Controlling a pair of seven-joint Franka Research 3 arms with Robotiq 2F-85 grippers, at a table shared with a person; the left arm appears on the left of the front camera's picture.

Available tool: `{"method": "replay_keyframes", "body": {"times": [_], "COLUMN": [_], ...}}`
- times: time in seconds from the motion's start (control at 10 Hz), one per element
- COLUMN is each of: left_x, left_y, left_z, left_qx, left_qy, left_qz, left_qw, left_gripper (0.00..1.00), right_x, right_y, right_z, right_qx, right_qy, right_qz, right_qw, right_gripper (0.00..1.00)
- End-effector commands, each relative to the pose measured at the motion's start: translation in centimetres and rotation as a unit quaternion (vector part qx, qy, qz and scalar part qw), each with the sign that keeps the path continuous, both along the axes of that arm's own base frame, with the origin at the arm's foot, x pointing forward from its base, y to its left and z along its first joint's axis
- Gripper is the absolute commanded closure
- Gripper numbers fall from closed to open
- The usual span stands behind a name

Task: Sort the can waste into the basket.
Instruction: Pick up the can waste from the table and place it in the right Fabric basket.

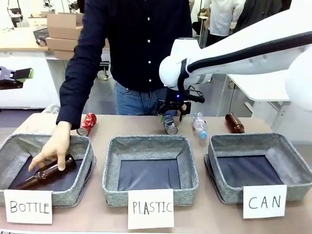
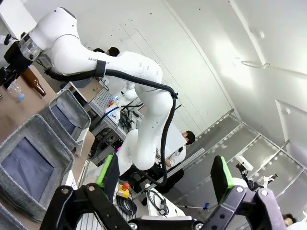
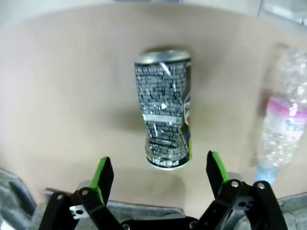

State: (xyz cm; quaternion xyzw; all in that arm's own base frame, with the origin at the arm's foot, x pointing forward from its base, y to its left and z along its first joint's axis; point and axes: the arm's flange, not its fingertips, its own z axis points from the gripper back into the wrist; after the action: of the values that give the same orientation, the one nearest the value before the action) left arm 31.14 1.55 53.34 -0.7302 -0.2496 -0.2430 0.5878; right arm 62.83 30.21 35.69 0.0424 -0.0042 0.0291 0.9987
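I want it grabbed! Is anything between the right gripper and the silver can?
Nothing visible. The open right gripper hangs right over the silver can; the plastic bottle lies off to one side, apart.

I count two drink cans: a silver and dark can [image 3: 164,115] lying just ahead of the gap between the spread jaws of my right gripper [image 3: 160,165], and a red can [image 1: 87,123] well off to one side of them. One clear plastic bottle [image 3: 280,124] lies just outside one jaw. There are two brown glass bottles: the far bottle [image 1: 234,123] beyond the plastic one, and the other bottle [image 1: 46,175] well apart from the jaws. Three grey baskets, each with one paper sign: the BOTTLE basket [image 1: 29,141], PLASTIC basket [image 1: 146,141] and CAN basket [image 1: 243,140]. Two grippers: that one and my left gripper [image 2: 163,165].
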Motion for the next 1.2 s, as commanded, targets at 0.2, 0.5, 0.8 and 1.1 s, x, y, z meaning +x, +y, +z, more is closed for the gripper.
{"method": "replay_keyframes", "body": {"times": [0.2,0.5,0.8,1.1], "left_x": [-0.1,-0.1,-0.1,-0.1], "left_y": [-0.1,-0.1,-0.1,-0.1], "left_z": [0.3,0.3,0.3,0.3], "left_qx": [-0.011,-0.011,-0.011,-0.011], "left_qy": [-0.013,-0.013,-0.013,-0.013], "left_qz": [-0.001,-0.001,-0.001,-0.001], "left_qw": [1.000,1.000,1.000,1.000], "left_gripper": [0.00,0.00,0.00,0.00], "right_x": [1.1,1.2,1.1,1.0], "right_y": [0.4,0.1,-0.3,-0.4], "right_z": [-4.2,-4.9,-4.9,-5.0], "right_qx": [0.015,-0.010,-0.019,-0.019], "right_qy": [-0.006,-0.010,-0.008,-0.006], "right_qz": [0.009,0.005,0.005,0.005], "right_qw": [1.000,1.000,1.000,1.000], "right_gripper": [0.00,0.00,0.60,1.00]}}
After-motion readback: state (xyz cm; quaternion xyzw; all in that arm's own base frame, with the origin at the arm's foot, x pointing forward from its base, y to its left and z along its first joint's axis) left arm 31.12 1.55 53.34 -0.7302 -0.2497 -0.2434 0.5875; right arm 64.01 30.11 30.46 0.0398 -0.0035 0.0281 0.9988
